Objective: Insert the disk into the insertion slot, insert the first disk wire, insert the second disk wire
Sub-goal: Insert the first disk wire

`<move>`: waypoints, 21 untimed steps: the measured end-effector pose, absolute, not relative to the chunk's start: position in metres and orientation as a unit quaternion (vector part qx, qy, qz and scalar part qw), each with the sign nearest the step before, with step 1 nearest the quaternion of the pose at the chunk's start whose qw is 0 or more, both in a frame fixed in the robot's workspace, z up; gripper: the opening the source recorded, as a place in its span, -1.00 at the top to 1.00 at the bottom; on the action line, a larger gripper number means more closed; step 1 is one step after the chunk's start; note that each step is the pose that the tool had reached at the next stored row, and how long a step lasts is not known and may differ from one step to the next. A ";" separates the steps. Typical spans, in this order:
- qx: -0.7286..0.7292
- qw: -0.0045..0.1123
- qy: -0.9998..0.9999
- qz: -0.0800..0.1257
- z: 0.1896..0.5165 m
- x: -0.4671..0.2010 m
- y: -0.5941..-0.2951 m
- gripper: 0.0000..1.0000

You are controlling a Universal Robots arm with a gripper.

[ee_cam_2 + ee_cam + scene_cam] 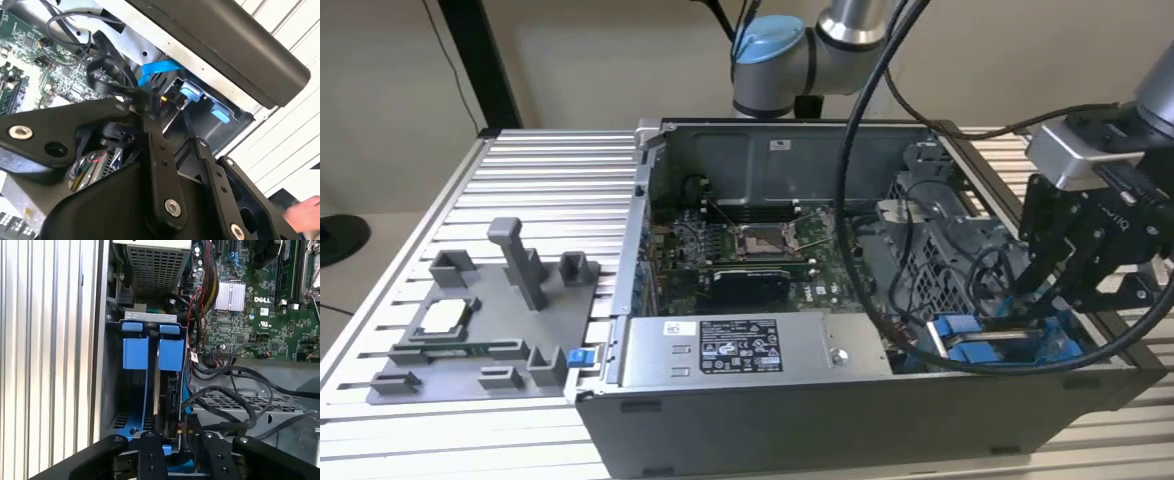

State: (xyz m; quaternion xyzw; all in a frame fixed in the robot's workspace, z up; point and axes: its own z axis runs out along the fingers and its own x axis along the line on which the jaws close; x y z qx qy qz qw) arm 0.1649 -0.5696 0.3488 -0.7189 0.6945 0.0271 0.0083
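Observation:
The disk point(169, 390) stands on edge in the insertion slot point(135, 354), held between bright blue rails and tabs at the case corner. In the exterior view the slot point(994, 345) is at the case's right front. My black gripper point(1031, 290) reaches down into the case just above it. In the second wrist view the gripper point(139, 102) is open, its tips near the end of a flat blue disk wire point(157, 67). That blue wire point(187, 392) runs along the disk's edge towards the gripper point(180, 442). Black wires point(235, 395) lie beside it.
The open computer case point(854, 410) sits on a slotted metal table point(547, 170). Inside are a grey power-supply box point(720, 350) and a green motherboard point(747, 250). A grey fixture plate point(467, 335) lies at the exterior view's left. A hand point(302, 212) shows beside the gripper body.

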 end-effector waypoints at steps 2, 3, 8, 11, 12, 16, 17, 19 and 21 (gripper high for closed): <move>-0.719 0.008 0.695 0.027 0.358 0.165 -0.570 -1.00; -0.719 0.008 0.695 0.027 0.361 0.165 -0.570 -1.00; -0.719 0.008 0.695 0.027 0.374 0.165 -0.570 -1.00; -0.719 0.008 0.695 0.027 0.374 0.165 -0.570 -1.00; -0.719 0.008 0.695 0.027 0.374 0.165 -0.570 -1.00; -0.719 0.008 0.694 0.027 0.375 0.165 -0.570 -1.00; -0.719 0.008 0.694 0.027 0.375 0.165 -0.570 -1.00; -0.719 0.008 0.695 0.027 0.376 0.165 -0.570 -1.00; -0.719 0.008 0.695 0.027 0.376 0.165 -0.570 -1.00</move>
